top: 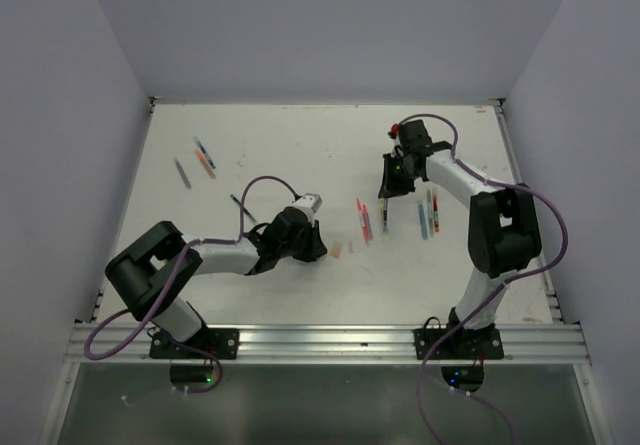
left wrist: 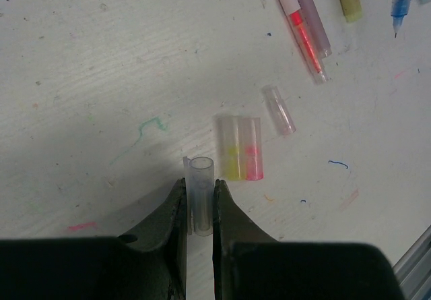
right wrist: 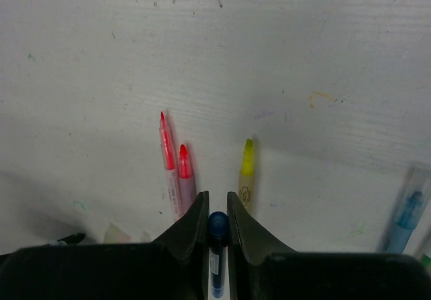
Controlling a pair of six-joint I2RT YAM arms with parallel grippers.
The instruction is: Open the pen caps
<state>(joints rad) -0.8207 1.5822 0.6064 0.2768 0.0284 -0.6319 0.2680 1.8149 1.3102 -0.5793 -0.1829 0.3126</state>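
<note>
**Left arm.** The top view shows only the left gripper [top: 314,243] low over the white table [top: 300,145], near the centre. What it holds cannot be made out there. The left wrist view settles it: the jaws are pinched on a clear cap [left wrist: 201,197], which lies lengthwise between the fingertips with its open end pointing away from the gripper.

Just beyond it, a yellow-tinted cap [left wrist: 231,148] and a pink-tinted cap [left wrist: 252,148] lie side by side, touching. Each shows its colour only in the half nearer the gripper. A second clear cap [left wrist: 278,109] lies loose a little farther off, tilted.

**Right arm.** The top view places the right gripper [top: 384,193] right of centre, with a blue pen [top: 384,215] showing below it. The right wrist view shows the jaws closed on that blue pen [right wrist: 216,249], its dark rounded end sitting between the fingertips.

Ahead lie two red pens [right wrist: 176,172], uncapped and close together, and a yellow pen [right wrist: 246,172], also uncapped. A pale blue pen [right wrist: 406,216] lies at the right edge of that view.

**Top view only.** A loose group of pens [top: 200,155] lies at the far left of the table, well apart from both arms. Another cluster [top: 429,210] lies beside the right arm.
</note>
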